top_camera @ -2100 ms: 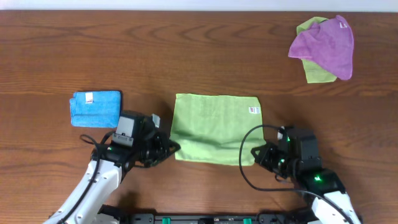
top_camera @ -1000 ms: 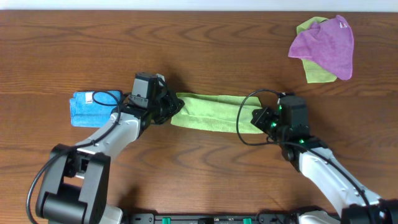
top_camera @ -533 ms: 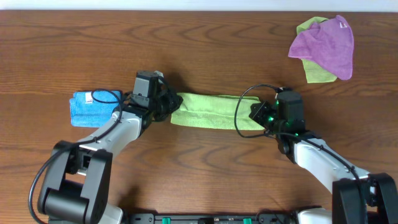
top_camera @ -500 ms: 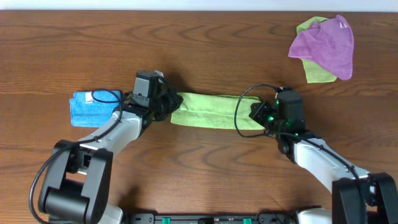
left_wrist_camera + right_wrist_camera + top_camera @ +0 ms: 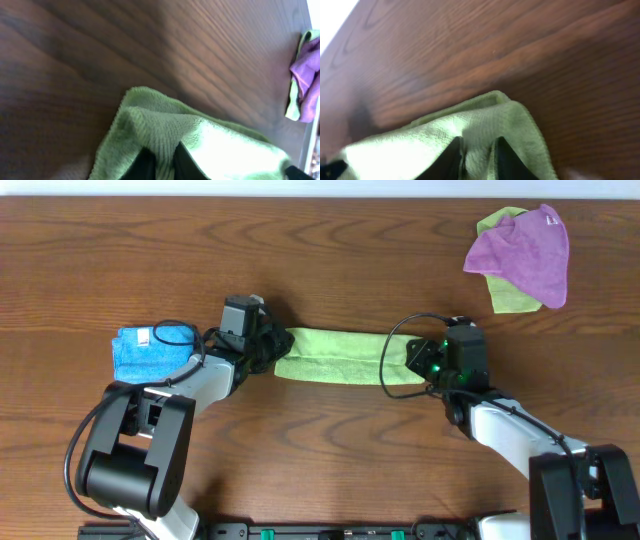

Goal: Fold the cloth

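Now cloth point(image 5: 335, 366) (folded strip) lies between left gripper point(image 5: 278, 352), right gripper point(image 5: 408, 367).

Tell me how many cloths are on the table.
4: the lime-green cloth mid-table, a blue cloth at left, a purple cloth far right, lying on a second green cloth.

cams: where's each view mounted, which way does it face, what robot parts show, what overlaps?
Overhead: above the table, facing straight down; both arms, left tool and right tool at the lime-green cloth's ends; blue cloth, purple cloth.
Left wrist: on the left arm, low, facing along its fingers over the cloth toward the purple cloth.
Right wrist: on the right arm, low, facing along its fingers over the cloth's other end.
Shared: lime-green cloth in all three; purple cloth in overhead and left wrist.
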Robot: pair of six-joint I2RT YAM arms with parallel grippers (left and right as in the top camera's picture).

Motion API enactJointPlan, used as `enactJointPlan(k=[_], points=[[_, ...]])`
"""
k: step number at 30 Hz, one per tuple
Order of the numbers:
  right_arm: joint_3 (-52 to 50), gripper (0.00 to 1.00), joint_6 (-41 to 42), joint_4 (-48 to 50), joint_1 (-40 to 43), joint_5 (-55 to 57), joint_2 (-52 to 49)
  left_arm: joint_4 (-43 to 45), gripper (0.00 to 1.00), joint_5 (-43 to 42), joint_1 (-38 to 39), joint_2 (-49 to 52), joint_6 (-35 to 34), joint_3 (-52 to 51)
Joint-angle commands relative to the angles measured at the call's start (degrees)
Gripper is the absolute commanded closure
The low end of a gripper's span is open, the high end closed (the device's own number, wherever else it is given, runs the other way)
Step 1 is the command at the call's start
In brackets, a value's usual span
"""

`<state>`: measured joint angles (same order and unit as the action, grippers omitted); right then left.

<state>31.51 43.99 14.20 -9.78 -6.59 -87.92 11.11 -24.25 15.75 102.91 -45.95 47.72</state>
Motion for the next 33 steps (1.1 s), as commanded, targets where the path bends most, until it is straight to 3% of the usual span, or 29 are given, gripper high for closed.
enactJointPlan(k=[1, 6, 14, 20, 22, 23, 24, 30, 33], points=[[0.81, 0.43, -1.44, 0.46, 0.39, 2.1, -0.28, 1.92, 0.62, 2.91, -0.39, 0.79, 1.01, 1.31], [0.81, 0.39, -1.4, 0.61, 0.39, 0.31, 0.15, 5.9, 0.04, 3.43, -0.42, 0.79, 0.94, 1.31], [0.81, 0.39, 0.37, -5.2, 0.66, -2.67, 8.0, 4.66, 0.04, -4.79, -4.04, -2.78, 1.33, 1.66], [0.81, 0.37, 1.4, -18.97, 1.36, -2.64, 20.09, -7.78, 0.02, -9.81, -5.51, -8.59, 3.02, 4.44], [0.81, 0.37, 1.4, -24.0, 1.36, -2.62, 23.52, -12.15, 0.29, -11.39, -4.87, -10.12, 4.72, 6.47], [0.81, 0.36, 1.42, -26.34, 1.36, -2.67, 24.79, -14.12, 0.5, -11.39, -4.24, -10.47, 5.16, 7.56], [0.81, 0.35, 1.44, -28.22, 1.36, -2.69, 25.64, -15.28, 0.59, -11.39, -3.43, -10.47, 5.27, 8.46], [0.81, 0.33, 7.61, -36.85, 1.36, -6.47, 26.91, -15.67, 0.94, -5.55, 2.47, -10.4, 5.25, 9.16], [0.81, 0.31, 9.42, -38.18, 1.36, -7.06, 26.91, -15.8, 0.94, -1.29, 4.07, -10.34, 5.31, 9.18]])
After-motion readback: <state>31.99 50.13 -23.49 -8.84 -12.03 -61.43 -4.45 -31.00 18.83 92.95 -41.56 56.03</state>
